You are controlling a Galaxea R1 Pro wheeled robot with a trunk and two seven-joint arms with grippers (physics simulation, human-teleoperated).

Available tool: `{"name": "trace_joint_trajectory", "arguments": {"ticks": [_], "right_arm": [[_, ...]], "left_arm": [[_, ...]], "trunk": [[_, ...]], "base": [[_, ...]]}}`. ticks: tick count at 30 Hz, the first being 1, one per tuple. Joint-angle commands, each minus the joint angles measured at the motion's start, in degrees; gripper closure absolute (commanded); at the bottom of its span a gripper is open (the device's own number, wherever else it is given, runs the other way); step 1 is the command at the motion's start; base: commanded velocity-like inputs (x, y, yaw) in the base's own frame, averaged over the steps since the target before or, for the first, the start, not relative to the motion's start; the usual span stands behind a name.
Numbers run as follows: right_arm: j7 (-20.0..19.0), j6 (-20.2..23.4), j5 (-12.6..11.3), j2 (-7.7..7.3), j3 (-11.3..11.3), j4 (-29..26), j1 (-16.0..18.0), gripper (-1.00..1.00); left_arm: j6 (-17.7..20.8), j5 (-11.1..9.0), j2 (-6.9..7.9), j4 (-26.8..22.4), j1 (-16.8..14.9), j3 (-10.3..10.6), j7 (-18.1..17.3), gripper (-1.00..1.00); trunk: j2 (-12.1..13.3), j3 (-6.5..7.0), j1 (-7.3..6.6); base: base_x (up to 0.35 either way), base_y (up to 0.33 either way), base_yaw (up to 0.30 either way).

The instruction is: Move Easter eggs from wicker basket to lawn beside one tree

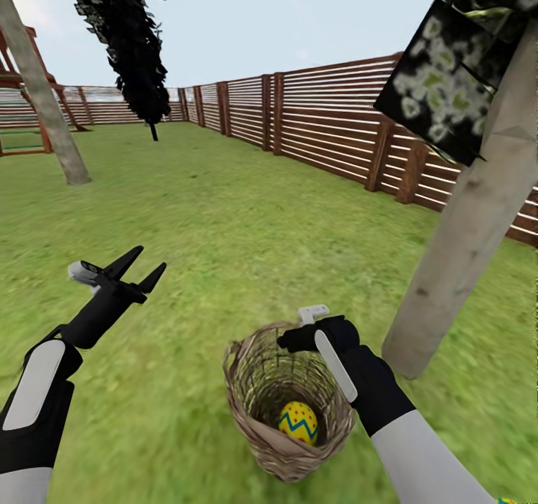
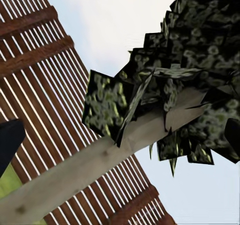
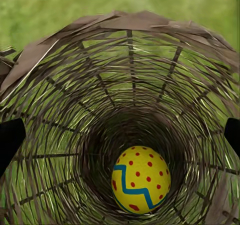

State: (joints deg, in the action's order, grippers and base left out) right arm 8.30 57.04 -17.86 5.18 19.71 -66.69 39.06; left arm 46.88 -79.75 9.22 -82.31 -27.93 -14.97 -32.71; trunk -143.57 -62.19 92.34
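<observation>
The wicker basket stands on the lawn in front of me, with one yellow Easter egg lying at its bottom. My right gripper hovers at the basket's far rim, pointing down into it. In the right wrist view the egg lies deep inside the basket, and the right gripper is open, one fingertip at each edge, apart from the egg. My left gripper is open and empty above the grass to the left. A pale tree trunk rises just right of the basket.
A brown slat fence runs behind the tree. A black conifer-like tree, a leaning pale trunk and a red playhouse stand far left. A yellow-blue speck shows at the bottom right edge.
</observation>
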Motion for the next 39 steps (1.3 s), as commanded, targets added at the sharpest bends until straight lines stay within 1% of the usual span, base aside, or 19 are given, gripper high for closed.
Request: {"name": "trace_joint_trajectory", "arguments": {"ticks": [1,8,17,19,22,27,29,31,32,34,37,39], "right_arm": [[0.62,0.18,-0.6,0.01,0.07,-0.02,0.05,-1.0],[0.62,0.18,-0.6,0.02,0.07,0.19,0.05,-1.0],[0.58,0.16,-0.68,0.15,0.07,1.74,0.05,-1.0],[0.58,0.13,-0.69,0.3,0.07,3.27,0.05,-1.0],[0.64,0.18,-0.69,1.05,0.07,5.88,0.05,-1.0],[0.66,0.39,-0.69,1.25,0.02,7.5,0.05,-1.0],[0.63,0.39,-0.75,1.31,0.06,9.07,0.05,-1.0],[0.56,0.33,-1.69,1.38,0.06,10.36,0.05,-1.0],[0.53,0.24,-3.16,1.36,0.1,11.19,0.05,-1.0],[0.46,0.0,-5.4,1.35,0.19,12.73,0.05,-1.0],[0.42,-0.08,-6.33,1.39,0.23,13.5,0.05,-1.0],[0.52,0.09,-6.58,1.82,1.01,13.65,0.05,-1.0]], "left_arm": [[0.32,-0.14,0.01,0.03,-0.02,-0.06,-0.08,-1.0],[0.24,-0.14,0.01,0.01,-0.02,-0.06,-0.08,-1.0],[0.23,-0.12,0.01,0.03,-0.02,0.0,-0.08,-1.0],[0.23,-0.1,0.0,0.04,-0.02,0.0,-0.08,-1.0],[0.23,-0.06,0.01,0.04,-0.02,0.0,-0.08,-1.0],[0.23,-0.05,0.01,0.04,-0.02,-0.03,-0.08,-1.0],[0.23,-0.05,0.01,0.04,-0.02,-0.05,-0.08,-1.0],[0.23,-0.05,0.01,0.04,-0.02,-0.03,-0.08,-1.0],[0.23,-0.05,-0.02,0.04,-0.02,-0.03,-0.08,-1.0],[0.23,-0.05,-0.05,0.04,-0.02,-0.02,-0.08,-1.0],[0.23,-0.05,-0.07,0.04,-0.02,0.01,-0.08,-1.0],[0.21,-0.05,-0.08,0.04,-0.02,0.01,-0.02,-1.0]], "trunk": [[-0.02,0.02,0.01],[-0.02,0.51,0.01],[-0.02,1.15,0.01],[-0.02,1.29,0.01],[-0.02,1.5,0.01],[-0.02,1.78,0.01],[-0.02,1.8,0.01],[-0.02,1.8,0.01],[-0.02,1.8,0.01],[-0.02,1.81,0.01],[-0.02,1.81,0.01],[-0.02,1.81,0.01]], "base": [[0.168,0.257,-0.206],[0.172,0.204,-0.206],[0.022,0.016,-0.206],[0.0,0.0,-0.206],[0.0,0.0,-0.206],[0.0,0.0,-0.162],[0.0,0.0,-0.032],[0.0,0.0,-0.009],[0.0,0.0,-0.004],[0.0,0.0,-0.002],[0.0,0.0,0.0],[0.032,0.089,0.0]]}}
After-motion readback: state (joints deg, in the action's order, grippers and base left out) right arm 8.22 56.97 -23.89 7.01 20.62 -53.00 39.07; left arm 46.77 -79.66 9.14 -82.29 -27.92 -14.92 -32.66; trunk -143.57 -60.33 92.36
